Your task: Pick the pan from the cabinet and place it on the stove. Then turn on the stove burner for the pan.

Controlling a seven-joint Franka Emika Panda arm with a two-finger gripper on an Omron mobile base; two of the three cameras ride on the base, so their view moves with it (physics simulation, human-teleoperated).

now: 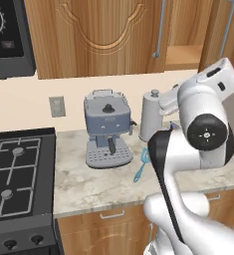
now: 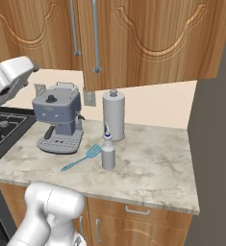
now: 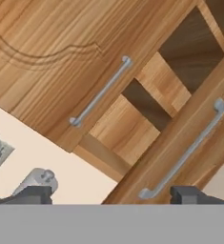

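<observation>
Claw [image 3: 111, 194], fingers spread apart and empty, faces the cabinet [image 3: 147, 102], whose right door stands ajar. The pan cannot be made out inside. Best practice: swing the door wider before reaching for the shelf; the stove [image 1: 19, 174] waits left.

No readable text, labels or brand marks. microwave [image 1: 6, 37] dial has tick marks around it, no legible numbers. coffee machine [image 1: 107, 127] front shows small dark marks, too blurred to read. Wall outlet [image 1: 57, 106] plate is blank. stove [image 1: 19, 184] knobs carry no legible markings.
</observation>
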